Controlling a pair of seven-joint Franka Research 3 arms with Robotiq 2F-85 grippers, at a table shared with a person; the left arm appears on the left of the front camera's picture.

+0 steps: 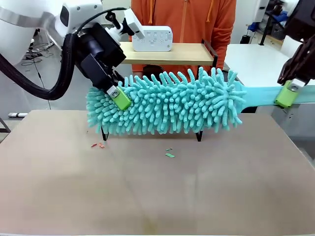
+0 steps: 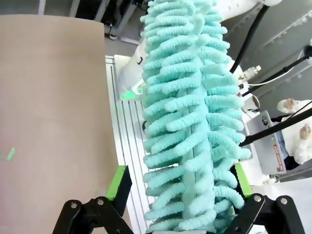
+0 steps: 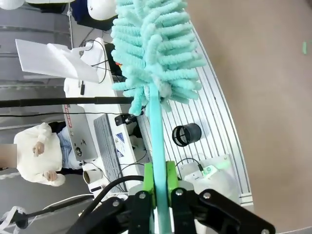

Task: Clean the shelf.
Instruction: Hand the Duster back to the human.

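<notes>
The shelf (image 1: 170,53) stands at the table's far side; its upper wooden board and two black front legs show, the rest hidden behind a fluffy teal duster (image 1: 172,101). The duster lies level in front of the shelf. My right gripper (image 1: 287,94) is shut on the duster's flat teal handle (image 1: 258,94) at the right. In the right wrist view the right gripper (image 3: 160,178) pinches the handle (image 3: 157,126) between green pads. My left gripper (image 1: 118,96) is open at the duster's left end. The left wrist view has the left gripper (image 2: 180,183) with its jaws spread either side of the duster head (image 2: 187,97).
A white device (image 1: 152,38) sits on the shelf's top board. A person in an orange top (image 1: 197,19) stands behind it. Small red scraps (image 1: 97,145) and green scraps (image 1: 170,155) lie on the brown table (image 1: 157,196). A white table (image 1: 251,56) stands at the back right.
</notes>
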